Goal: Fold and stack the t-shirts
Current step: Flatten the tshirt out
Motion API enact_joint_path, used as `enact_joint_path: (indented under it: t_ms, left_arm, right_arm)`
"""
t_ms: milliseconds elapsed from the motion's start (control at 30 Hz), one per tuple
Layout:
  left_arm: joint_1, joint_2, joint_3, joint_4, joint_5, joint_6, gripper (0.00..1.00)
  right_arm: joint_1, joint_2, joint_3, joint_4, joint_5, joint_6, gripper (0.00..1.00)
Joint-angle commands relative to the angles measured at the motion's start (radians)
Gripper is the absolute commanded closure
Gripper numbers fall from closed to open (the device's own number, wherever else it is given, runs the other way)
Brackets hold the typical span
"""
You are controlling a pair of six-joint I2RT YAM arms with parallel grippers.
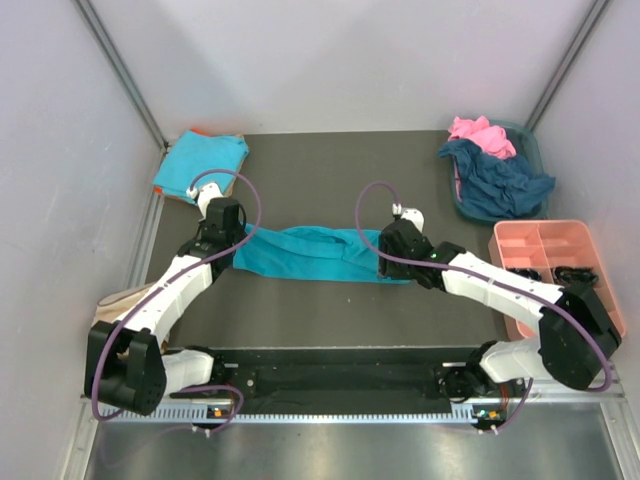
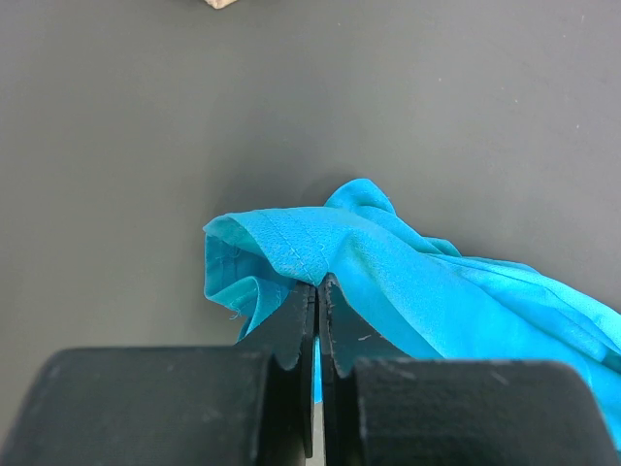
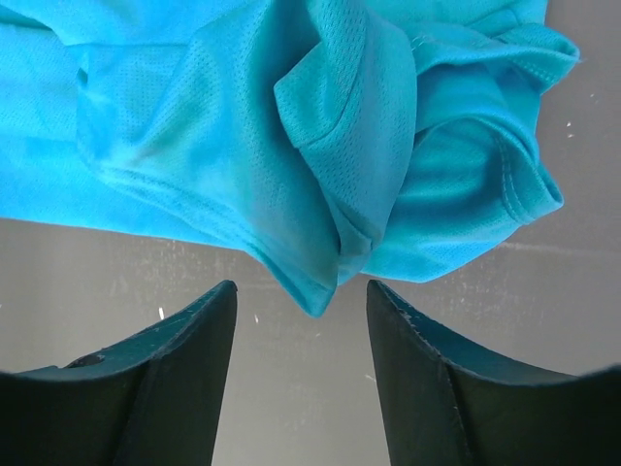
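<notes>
On the dark table [image 1: 330, 160] we see the teal t-shirt [image 1: 300, 252] lying as a rumpled band across the middle, its long axis running nine to three o'clock. Our left gripper [image 2: 317, 291] is clamped tight on the nine o'clock end. Our right gripper [image 3: 301, 291], nearer the three o'clock end, stands partly open and empty. A drooping fold [image 3: 320, 262] sits at its twelve o'clock, dipping between the jaw tips.

The dark table [image 1: 330, 310] bears a stretched teal t-shirt [image 1: 300, 252], a folded teal t-shirt [image 1: 200, 165] (far left), a basket [image 1: 533, 148], a pink tray [image 1: 520, 243], possibly a tan cloth [image 1: 115, 300]
</notes>
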Motion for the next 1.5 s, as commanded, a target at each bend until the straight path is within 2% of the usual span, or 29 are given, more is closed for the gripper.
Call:
enact_joint_path:
  t_ms: [0, 67, 200, 333, 367, 400, 500, 733, 1000, 1233, 1467]
  left_arm:
    - [0.003, -0.015, 0.010, 0.025, -0.008, 0.000, 1.00]
    - [0.003, -0.015, 0.010, 0.024, -0.007, 0.000, 1.00]
    - [0.002, -0.018, 0.008, 0.023, -0.010, 0.000, 1.00]
    - [0.003, -0.018, 0.005, 0.025, -0.008, 0.000, 1.00]
    - [0.003, -0.016, 0.007, 0.025, -0.008, 0.001, 1.00]
    - [0.003, -0.016, 0.005, 0.027, -0.008, 0.001, 1.00]
    - [0.003, -0.019, 0.005, 0.027, -0.008, 0.000, 1.00]
    - [0.003, -0.023, 0.010, 0.020, -0.022, 0.004, 1.00]
    - [0.003, -0.049, 0.010, 0.004, -0.054, 0.014, 1.00]
    - [0.003, -0.041, 0.013, 0.002, -0.038, 0.006, 1.00]
    - [0.003, -0.044, 0.024, -0.012, -0.051, 0.012, 1.00]
  right_arm:
    - [0.007, 0.013, 0.012, 0.052, 0.052, 0.013, 0.45]
    - [0.007, 0.019, 0.016, 0.051, 0.061, 0.017, 0.47]
    - [0.006, 0.018, 0.019, 0.054, 0.068, 0.020, 0.64]
    - [0.006, 0.021, 0.019, 0.057, 0.063, 0.020, 0.76]
    - [0.006, 0.021, 0.019, 0.057, 0.063, 0.018, 0.80]
    - [0.007, 0.021, 0.018, 0.057, 0.063, 0.018, 0.88]
    - [0.007, 0.019, 0.021, 0.054, 0.068, 0.017, 1.00]
    - [0.007, -0.031, 0.049, 0.014, 0.089, 0.006, 1.00]
    - [-0.011, -0.157, 0.111, -0.119, 0.178, -0.011, 1.00]
    - [-0.079, -0.261, 0.179, -0.236, 0.322, -0.023, 1.00]
    - [-0.152, -0.293, 0.240, -0.265, 0.423, -0.051, 1.00]
